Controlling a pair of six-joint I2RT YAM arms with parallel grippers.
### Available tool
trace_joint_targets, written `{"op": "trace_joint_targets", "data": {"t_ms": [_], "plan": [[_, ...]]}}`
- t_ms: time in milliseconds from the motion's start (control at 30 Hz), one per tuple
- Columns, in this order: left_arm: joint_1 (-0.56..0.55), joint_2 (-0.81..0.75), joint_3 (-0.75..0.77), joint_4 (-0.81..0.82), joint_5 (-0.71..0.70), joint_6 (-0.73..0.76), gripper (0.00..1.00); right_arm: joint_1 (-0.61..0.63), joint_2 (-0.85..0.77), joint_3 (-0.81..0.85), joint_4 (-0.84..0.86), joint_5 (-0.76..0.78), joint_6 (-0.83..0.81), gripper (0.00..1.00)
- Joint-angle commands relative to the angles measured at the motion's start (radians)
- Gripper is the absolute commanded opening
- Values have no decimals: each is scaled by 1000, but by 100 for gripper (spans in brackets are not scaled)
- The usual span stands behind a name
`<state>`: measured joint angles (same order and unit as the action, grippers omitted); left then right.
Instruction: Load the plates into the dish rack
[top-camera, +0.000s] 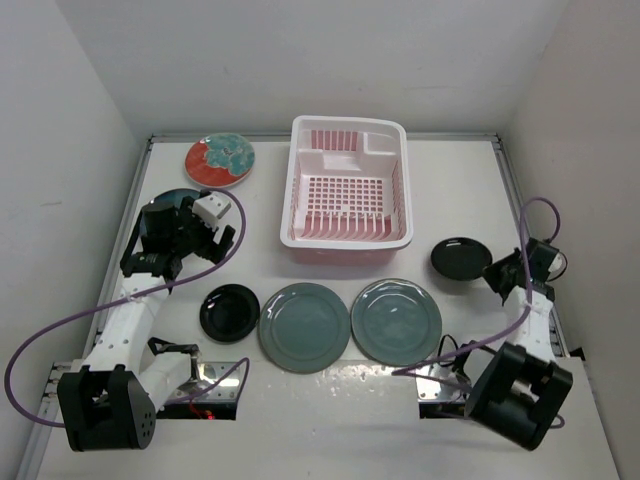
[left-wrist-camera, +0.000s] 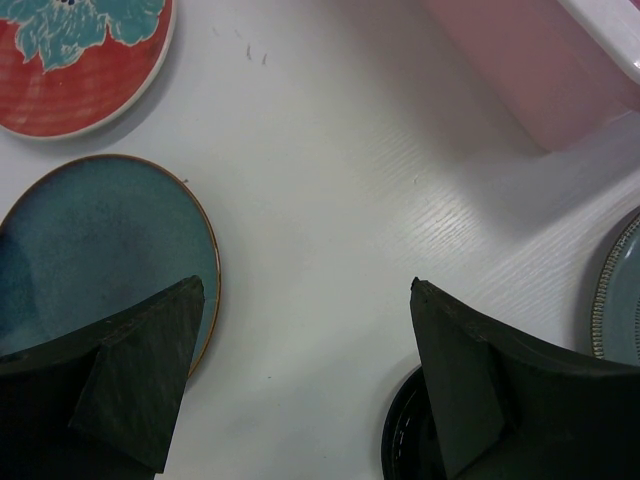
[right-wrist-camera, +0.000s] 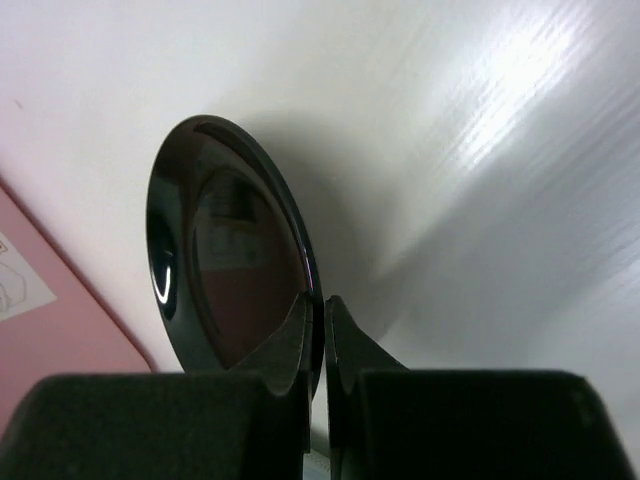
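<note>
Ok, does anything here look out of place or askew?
Only the black plate right of the dish rack: the right jaws pinch its rim, and it seems tipped up rather than lying flat. Nothing else looks askew, spilled or broken.

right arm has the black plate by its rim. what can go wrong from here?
1. The right gripper pinches only the thin rim of the glossy black plate, so the plate may slip or swing when lifted.
2. The dish rack wall is close beside that plate, and the plate could clip it going in.
3. The left gripper hangs open by the dark teal plate, which lies flat and offers little edge to grab.
</note>
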<state>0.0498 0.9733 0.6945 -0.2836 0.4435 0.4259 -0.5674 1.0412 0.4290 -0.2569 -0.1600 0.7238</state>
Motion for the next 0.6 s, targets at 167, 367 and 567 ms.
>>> {"op": "trace_joint_targets", "data": {"t_ms": [167,367,567], "plan": [[-10,18,17,11,4,5,88,188,-165,204,-119,335,-58,0],[-10,74,65,92,5,-38,88,353,-64,480,-231,606,-207,0],[-10,172,145,256,-57,-134,88,590,91,808,-306,826,-380,0]]}}
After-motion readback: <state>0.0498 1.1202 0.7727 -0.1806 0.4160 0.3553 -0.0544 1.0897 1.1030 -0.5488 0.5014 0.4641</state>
